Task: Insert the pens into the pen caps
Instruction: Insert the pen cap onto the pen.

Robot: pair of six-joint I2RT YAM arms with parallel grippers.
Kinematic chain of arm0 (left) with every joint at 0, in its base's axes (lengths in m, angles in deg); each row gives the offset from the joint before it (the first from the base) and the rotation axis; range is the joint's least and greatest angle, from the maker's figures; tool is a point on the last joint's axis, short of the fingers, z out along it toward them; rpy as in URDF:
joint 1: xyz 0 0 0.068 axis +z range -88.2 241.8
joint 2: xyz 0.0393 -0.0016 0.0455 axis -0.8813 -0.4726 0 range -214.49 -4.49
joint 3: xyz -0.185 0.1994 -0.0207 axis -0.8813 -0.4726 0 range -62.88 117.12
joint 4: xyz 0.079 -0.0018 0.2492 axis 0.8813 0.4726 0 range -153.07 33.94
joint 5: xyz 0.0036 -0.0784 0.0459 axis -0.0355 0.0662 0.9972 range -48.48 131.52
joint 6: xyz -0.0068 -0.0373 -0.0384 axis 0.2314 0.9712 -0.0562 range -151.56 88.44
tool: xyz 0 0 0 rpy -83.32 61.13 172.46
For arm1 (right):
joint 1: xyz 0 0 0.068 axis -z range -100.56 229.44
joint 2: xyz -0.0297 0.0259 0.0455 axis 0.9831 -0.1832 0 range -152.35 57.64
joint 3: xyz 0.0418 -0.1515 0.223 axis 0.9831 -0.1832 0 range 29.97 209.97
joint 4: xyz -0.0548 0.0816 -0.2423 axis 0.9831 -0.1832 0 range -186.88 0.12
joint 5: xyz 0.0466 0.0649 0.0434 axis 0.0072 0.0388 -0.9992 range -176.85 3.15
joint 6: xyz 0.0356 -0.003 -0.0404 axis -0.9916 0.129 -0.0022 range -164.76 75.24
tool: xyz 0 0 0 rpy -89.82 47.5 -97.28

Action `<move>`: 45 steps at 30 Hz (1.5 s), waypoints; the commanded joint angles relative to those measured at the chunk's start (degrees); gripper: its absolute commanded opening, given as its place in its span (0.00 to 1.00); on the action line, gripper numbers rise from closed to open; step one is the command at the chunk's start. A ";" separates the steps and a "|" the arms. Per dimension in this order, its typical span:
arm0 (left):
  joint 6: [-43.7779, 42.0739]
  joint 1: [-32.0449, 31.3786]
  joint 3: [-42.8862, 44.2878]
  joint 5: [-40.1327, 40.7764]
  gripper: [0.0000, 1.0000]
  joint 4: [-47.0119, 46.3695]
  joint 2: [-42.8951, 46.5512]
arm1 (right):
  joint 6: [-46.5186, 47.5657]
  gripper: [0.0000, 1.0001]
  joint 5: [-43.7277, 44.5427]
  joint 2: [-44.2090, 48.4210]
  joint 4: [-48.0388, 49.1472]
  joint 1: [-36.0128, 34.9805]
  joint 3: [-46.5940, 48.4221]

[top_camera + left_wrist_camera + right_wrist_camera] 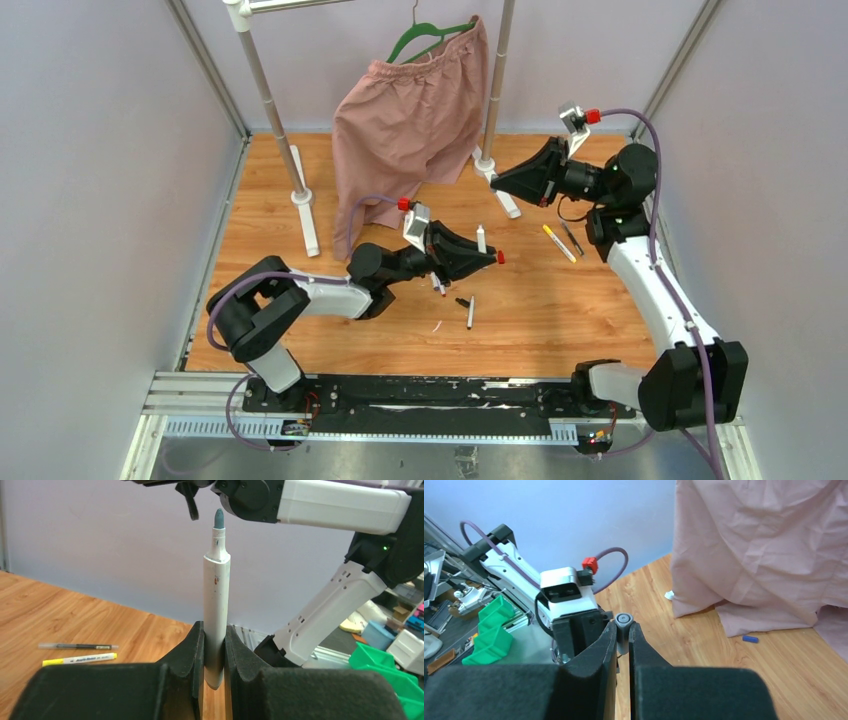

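The marker pen (216, 605) has a white barrel with reddish-brown smudges and a dull teal-grey tip; the cap (623, 619) is grey, and both the left end effector (215, 632) and right end effector (623, 632) are black. The tabletop (560, 310) is orange-brown wood grain, the shorts (410, 110) dusty pink on a green hanger (405, 42), a second pen (79, 658) yellow.

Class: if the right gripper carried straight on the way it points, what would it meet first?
The right gripper would probably meet the pale wall, in the gap between the left arm's wrist and the pink shorts. Depth is unclear; it might brush the wrist.
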 commanded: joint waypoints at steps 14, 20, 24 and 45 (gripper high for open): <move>2.73 0.25 2.10 6.58 0.00 0.79 -3.02 | -5.85 0.00 -1.10 2.27 8.79 -1.84 -4.72; 2.62 0.26 2.10 6.68 0.00 0.93 -3.17 | -2.04 0.00 -1.21 2.05 5.13 -3.80 -4.67; 2.53 0.25 2.10 6.79 0.00 0.92 -3.14 | -0.27 0.00 -1.12 1.76 3.63 -4.76 -4.70; 1.58 0.60 1.15 7.91 0.00 1.16 -2.32 | 3.92 0.00 -2.17 2.08 -0.09 -5.94 -4.92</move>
